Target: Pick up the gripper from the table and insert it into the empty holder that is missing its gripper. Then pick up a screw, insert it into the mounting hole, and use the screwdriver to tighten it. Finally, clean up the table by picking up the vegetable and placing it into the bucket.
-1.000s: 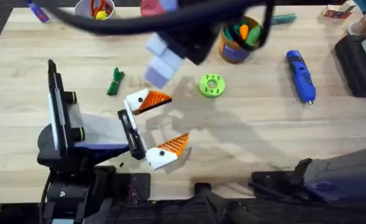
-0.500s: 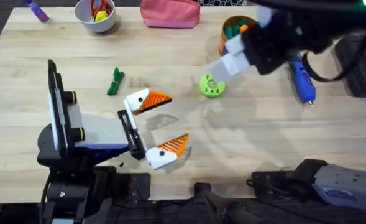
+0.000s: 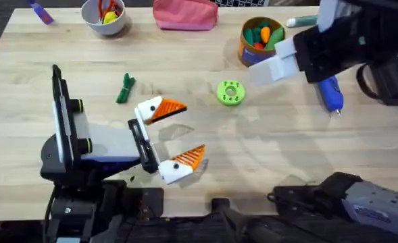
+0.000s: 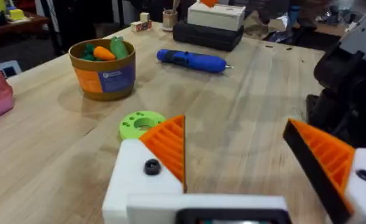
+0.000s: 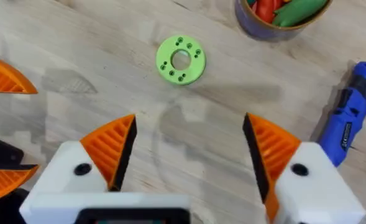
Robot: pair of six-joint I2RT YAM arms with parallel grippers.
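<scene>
The blue screwdriver (image 3: 331, 92) lies at the right of the table, partly under my raised right arm (image 3: 340, 47). The right gripper (image 5: 192, 149) hangs open and empty above bare wood, between the green disc (image 5: 180, 59) and the screwdriver (image 5: 350, 127). The dark green vegetable (image 3: 125, 88) lies left of centre. The brown-orange bucket (image 3: 256, 42) stands at the back and holds toy vegetables. My left gripper (image 3: 192, 129) rests open and empty near the front. The loose gripper, the holder and a screw are out of view.
A green disc (image 3: 230, 93) with small holes lies in front of the bucket. A white bowl (image 3: 104, 15) and a pink pouch (image 3: 185, 13) sit along the far edge. A black box (image 3: 388, 74) stands at the right edge.
My right arm has swung from over the table's middle to the right, and now hangs by the bucket and screwdriver. The left arm has not moved.
</scene>
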